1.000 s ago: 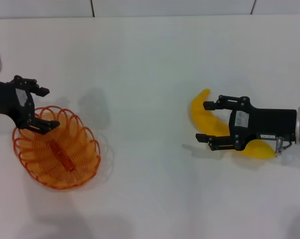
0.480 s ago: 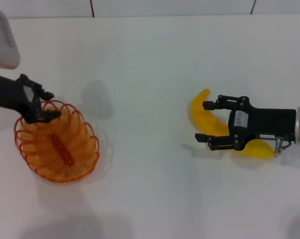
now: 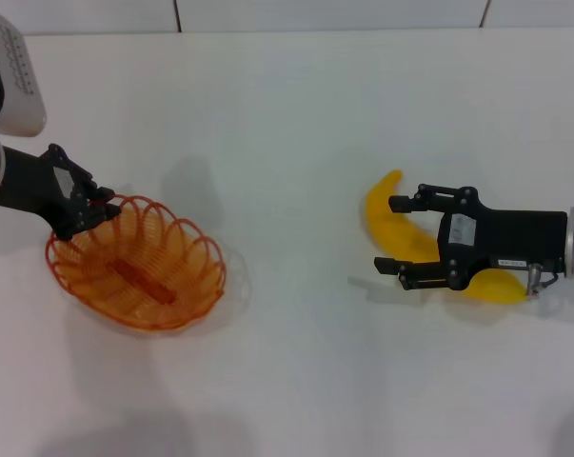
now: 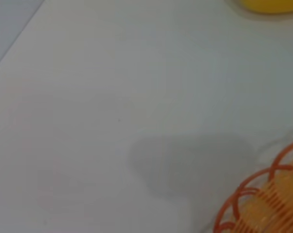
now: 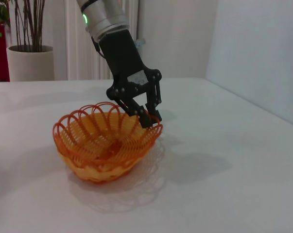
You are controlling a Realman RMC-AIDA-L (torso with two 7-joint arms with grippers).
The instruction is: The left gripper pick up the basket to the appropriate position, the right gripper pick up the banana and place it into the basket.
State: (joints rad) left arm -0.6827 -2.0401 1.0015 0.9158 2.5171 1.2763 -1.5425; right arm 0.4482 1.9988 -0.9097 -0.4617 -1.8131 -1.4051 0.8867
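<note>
White table point(image 3: 296, 143): bare between the two arms. Potted plant point(image 5: 27, 53) stands beyond the table's far edge.

Left gripper point(image 3: 89, 205): fingers closed on the rim of the basket point(image 3: 139, 276) (far-left edge).

Right gripper point(image 3: 396, 233): fingers wide apart, straddling the banana point(image 3: 386, 219), no clear contact; well apart from the basket.

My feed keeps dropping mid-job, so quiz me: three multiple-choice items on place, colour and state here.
1. The banana lies:
A. inside the basket
B. on the table under the right end effector
C. in the left end effector

2. The basket is:
A. orange
B. blue
C. green

3. The left end effector is:
A. parked away from everything
B. shut on the basket rim
C. holding the banana

B: the right end effector hovers open over it.
A: orange wire throughout.
B: right wrist view shows its fingers clamping the rim.
</note>
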